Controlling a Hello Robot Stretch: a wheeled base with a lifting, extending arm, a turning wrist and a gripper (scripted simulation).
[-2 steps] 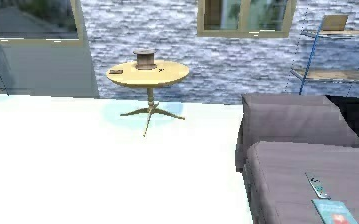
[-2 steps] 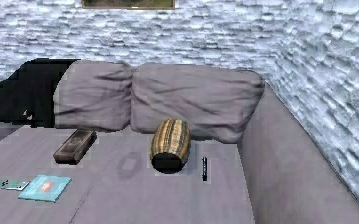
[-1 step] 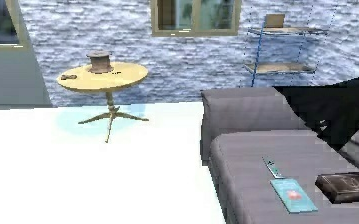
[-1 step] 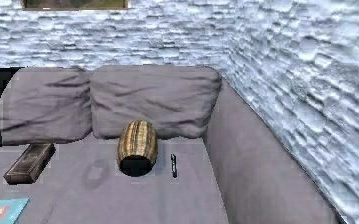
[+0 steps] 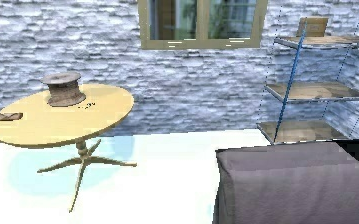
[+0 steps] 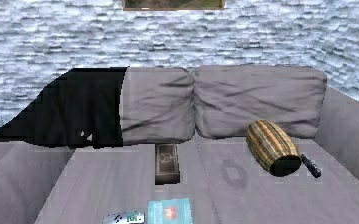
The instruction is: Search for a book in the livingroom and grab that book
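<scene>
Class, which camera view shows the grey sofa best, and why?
The arm side view: the grey sofa shows its seat and back cushions there. The forward view catches one grey end of it at lower right.

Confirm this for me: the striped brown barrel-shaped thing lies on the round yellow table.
Wrong place. The striped brown barrel-shaped thing lies on the grey sofa, not on the round yellow table; the arm side view shows it.

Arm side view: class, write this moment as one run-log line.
surface: grey sofa | on it: dark flat block, striped brown object | book candidate: teal flat item at bottom edge
</scene>
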